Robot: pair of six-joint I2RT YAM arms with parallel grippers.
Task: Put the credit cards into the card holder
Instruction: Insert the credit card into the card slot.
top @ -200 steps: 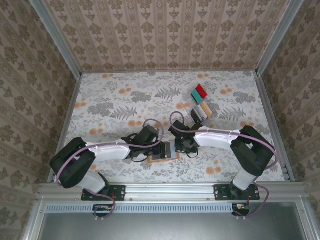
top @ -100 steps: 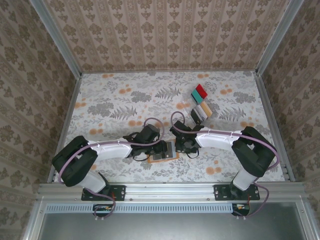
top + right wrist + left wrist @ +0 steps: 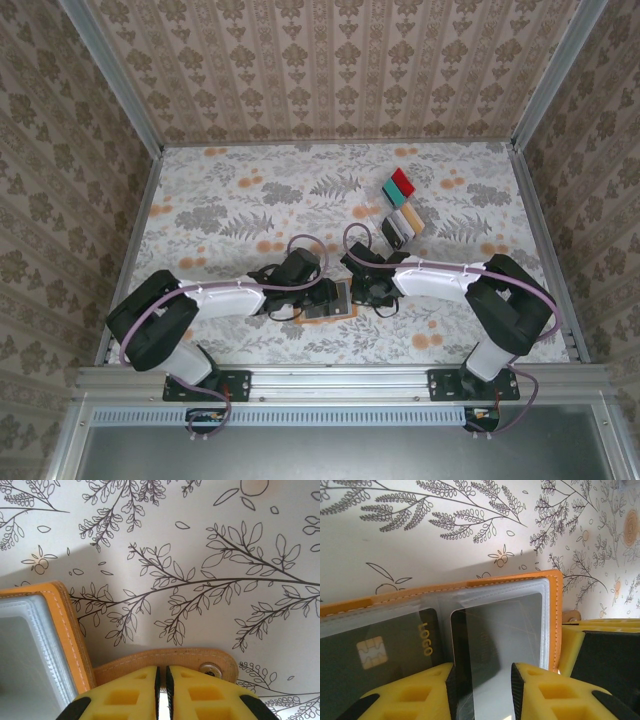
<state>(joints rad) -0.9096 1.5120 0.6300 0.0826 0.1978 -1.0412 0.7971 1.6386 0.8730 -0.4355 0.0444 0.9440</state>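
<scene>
One dark chip card [image 3: 395, 640] already sat in the card holder [image 3: 556, 610], open on the counter [image 3: 230, 200] at 6 o'clock. Your left gripper [image 3: 482, 674] straddled a grey card [image 3: 495, 630], partly sleeved; I could not tell whether its jaws pinched it. Your right gripper [image 3: 161, 672] had its jaws closed on the snap strap [image 3: 165, 657]. Several credit cards [image 3: 401, 210] waited at 1 o'clock.

We've got one word to read: "LOGO", gold letters turned sideways on the dark card [image 3: 400, 630], which sits behind a clear sleeve [image 3: 520, 615] of the orange card holder [image 3: 556, 615], just beside the card's gold chip [image 3: 371, 652].
</scene>
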